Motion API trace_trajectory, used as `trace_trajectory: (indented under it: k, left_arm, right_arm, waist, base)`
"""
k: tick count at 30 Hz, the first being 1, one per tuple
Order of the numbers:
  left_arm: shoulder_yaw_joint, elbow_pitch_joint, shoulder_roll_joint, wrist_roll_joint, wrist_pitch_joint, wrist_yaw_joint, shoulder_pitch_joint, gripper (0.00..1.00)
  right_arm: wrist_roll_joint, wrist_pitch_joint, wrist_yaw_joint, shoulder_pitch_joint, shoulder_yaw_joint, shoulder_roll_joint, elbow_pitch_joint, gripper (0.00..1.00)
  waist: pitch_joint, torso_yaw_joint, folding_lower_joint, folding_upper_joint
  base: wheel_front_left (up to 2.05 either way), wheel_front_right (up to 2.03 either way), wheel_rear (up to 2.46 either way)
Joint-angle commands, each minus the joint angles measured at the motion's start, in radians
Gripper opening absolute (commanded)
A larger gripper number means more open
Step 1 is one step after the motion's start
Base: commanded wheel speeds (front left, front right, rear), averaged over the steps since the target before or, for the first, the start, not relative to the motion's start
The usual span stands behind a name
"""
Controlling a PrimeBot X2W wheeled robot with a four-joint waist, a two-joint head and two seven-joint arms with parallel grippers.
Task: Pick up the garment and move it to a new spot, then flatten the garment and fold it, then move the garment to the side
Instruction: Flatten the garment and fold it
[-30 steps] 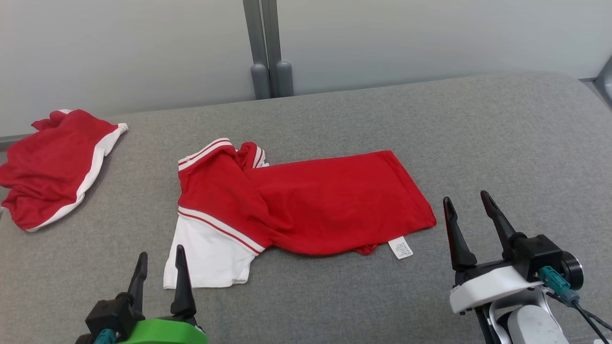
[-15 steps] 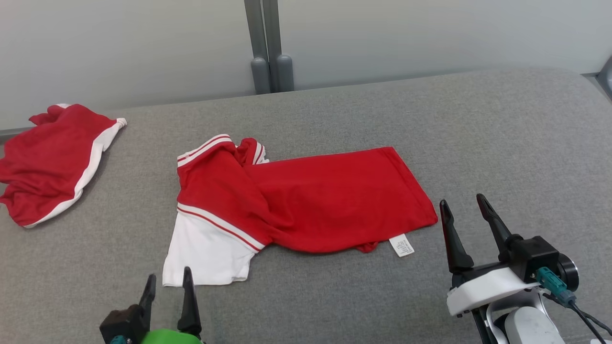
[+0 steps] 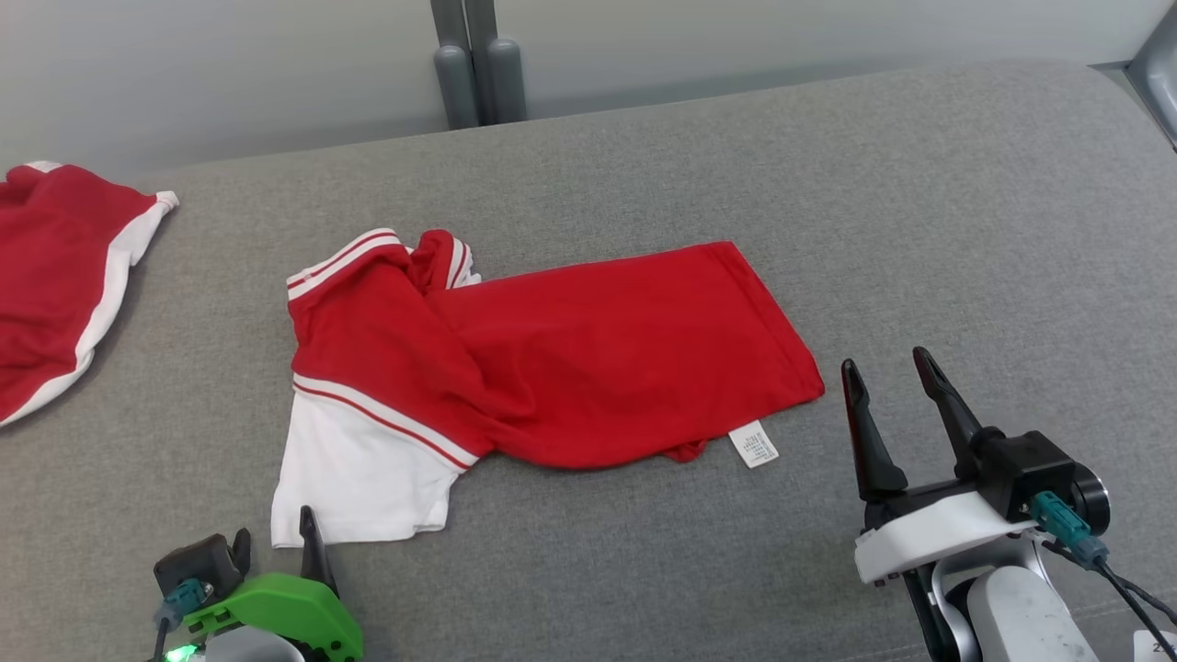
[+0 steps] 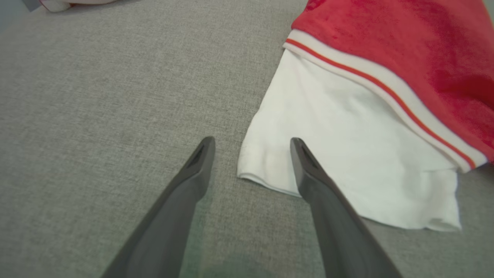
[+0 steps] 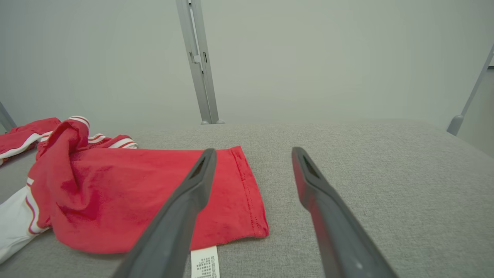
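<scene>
The garment lies near the middle of the grey tabletop, a red shirt spread roughly flat on its right half and bunched at its left. There a white sleeve with red-and-white striped trim sticks out toward the robot, and a white label pokes from under the near hem.

Both end effectors are released and hold nothing. The left end effector is at the sleeve's near corner, and the right end effector stands just right of the hem corner.

Against the frame from 1 second ago, the whole head view has shifted (the camera moved, not the cloth), and the shirt keeps the same shape. The left end effector has come down to the tabletop, its tips now level with the sleeve's edge, while the right one holds its place beside the hem.

The left wrist view shows the 2 fingers straddling the sleeve corner, 1 over bare tabletop and 1 over white cloth; whether they touch cannot be told. The right wrist view shows how high the bunched collar end stands. The head view takes in a second red garment at the far left, well apart.
</scene>
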Motion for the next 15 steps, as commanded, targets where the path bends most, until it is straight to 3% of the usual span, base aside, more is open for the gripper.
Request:
trace_trajectory:
  k: [1,2,4,5,6,15]
  left_arm:
    - [-0.001,0.01,0.008,-0.006,0.007,0.006,-0.02,1.0]
    - [-0.003,0.015,0.008,-0.006,0.015,0.006,-0.021,0.89]
    - [-0.008,0.019,0.009,-0.004,0.025,0.011,-0.026,0.35]
    - [-0.013,0.02,0.01,-0.003,0.035,0.011,-0.026,0.13]
    - [-0.015,0.019,0.01,-0.002,0.038,0.01,-0.026,0.0]
    - [-0.033,-0.077,0.009,-0.006,0.001,-0.008,-0.023,0.0]
  right_arm:
    - [0.004,-0.003,0.0,-0.011,-0.003,-0.002,-0.002,1.0]
    - [0.005,-0.003,0.0,-0.012,-0.004,-0.002,-0.001,1.0]
    - [0.005,-0.003,0.0,-0.015,-0.006,-0.002,-0.002,1.0]
    - [0.005,-0.003,0.0,-0.016,-0.008,-0.002,-0.003,1.0]
    - [0.005,-0.003,0.0,-0.016,-0.01,-0.002,-0.003,1.0]
    - [-0.021,-0.003,0.0,-0.015,-0.054,-0.002,0.054,1.0]
  waist:
    - [0.02,-0.02,0.0,0.0]
    - [0.023,-0.023,0.0,0.0]
    - [0.027,-0.027,0.0,0.0]
    - [0.028,-0.029,0.0,0.0]
    - [0.03,-0.029,0.0,0.0]
    - [0.026,0.003,0.0,0.0]
  base:
    - [0.0,0.0,0.0]
    - [0.0,0.0,0.0]
    - [0.0,0.0,0.0]
    - [0.0,0.0,0.0]
    - [0.0,0.0,0.0]
    - [0.0,0.0,0.0]
